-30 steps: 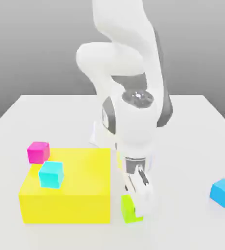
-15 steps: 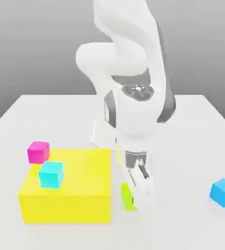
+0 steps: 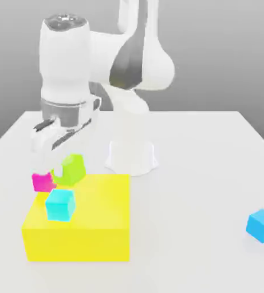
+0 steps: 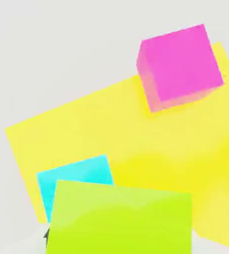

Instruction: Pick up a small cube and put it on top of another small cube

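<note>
My claw [image 3: 67, 150] is clamped on the small lime-green cube [image 3: 70, 170], which hangs in the air above the far corner of the big yellow block [image 3: 94, 214] on the exterior view's left. The cube has equal sides, so it has no long axis; it sits slightly tilted in my grip, one corner lower than the rest. Just beside it in that view is the magenta cube [image 3: 42, 182] (on the block's far edge), and below and nearer the camera stands the cyan cube [image 3: 60, 205] on the block's top. A blue cube [image 3: 263, 225] rests on the white table [image 3: 203, 171], well apart toward the exterior view's right.
</note>
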{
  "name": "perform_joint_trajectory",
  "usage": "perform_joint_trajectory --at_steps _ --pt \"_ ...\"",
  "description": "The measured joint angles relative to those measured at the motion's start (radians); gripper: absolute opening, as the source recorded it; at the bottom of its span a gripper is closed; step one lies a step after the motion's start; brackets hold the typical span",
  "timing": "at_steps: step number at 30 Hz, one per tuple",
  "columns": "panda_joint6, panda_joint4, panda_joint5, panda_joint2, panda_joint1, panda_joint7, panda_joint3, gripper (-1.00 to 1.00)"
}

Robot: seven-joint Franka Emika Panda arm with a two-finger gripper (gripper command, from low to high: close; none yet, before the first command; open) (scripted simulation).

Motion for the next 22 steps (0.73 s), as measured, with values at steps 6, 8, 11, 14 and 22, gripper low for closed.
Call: perform_joint_trajectory --at_steps 6,8,11,14,22 --pt "0.047 -0.074 0.046 -0.04 -0.094 0.047 -0.1 -1.0" --pt "0.128 -0.097 0.048 0.017 -0.094 0.047 -0.107 -1.0" --pt "0.192 -0.115 0.048 0.064 -0.094 0.046 -0.111 1.0" --pt "0.192 -0.115 0.048 0.064 -0.094 0.046 -0.111 1.0" --pt "-0.002 -0.064 0.049 -0.078 -0.097 0.049 -0.102 1.0"
